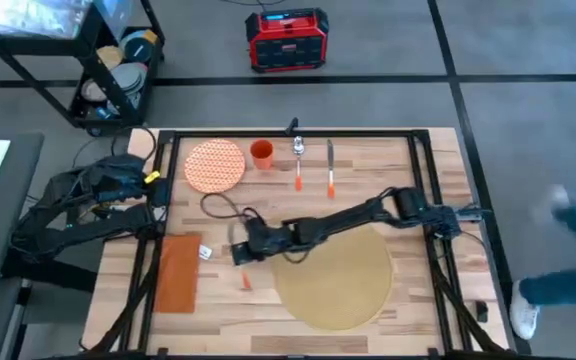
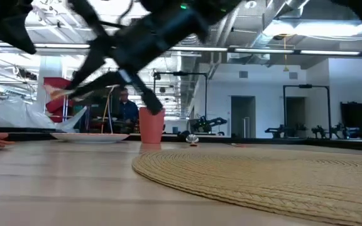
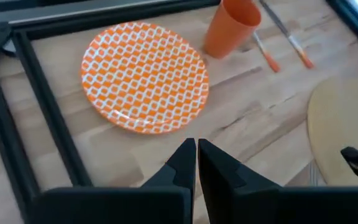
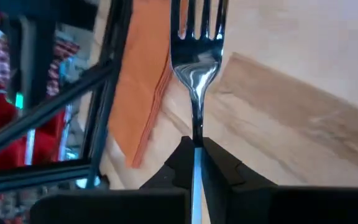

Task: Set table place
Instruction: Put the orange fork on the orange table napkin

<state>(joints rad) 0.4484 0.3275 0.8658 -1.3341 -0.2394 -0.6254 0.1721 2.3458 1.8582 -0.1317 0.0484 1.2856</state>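
1. Woven round tan placemat (image 2: 275, 179) fills the near foreground of the low view; from above, this placemat (image 1: 338, 285) lies flat on the right-centre of the light wood plank table (image 1: 368, 165), toward the near edge
2. Right gripper (image 4: 196, 148), closed on the neck of a silver metal fork (image 4: 196, 62), holds it tines forward above the bare wood; in the high view the right gripper (image 1: 240, 247) is reached across the table to just left of the placemat
3. Folded rectangular orange napkin (image 1: 180, 272) lies near the left frame rail, close beside the right gripper
4. Small orange piece (image 1: 246, 281) on the wood between napkin and placemat; cannot tell what it is
5. Left gripper (image 3: 196, 163), fingers pressed together and holding nothing, sits at the table's left edge, facing the round orange-and-white patterned plate (image 3: 145, 76)
6. Orange plastic cup (image 1: 261, 153) stands just right of the plate; two orange-handled utensils (image 1: 314, 166) lie right of the cup, well apart from the placemat
7. Person (image 2: 128, 110) visible in the room beyond the table
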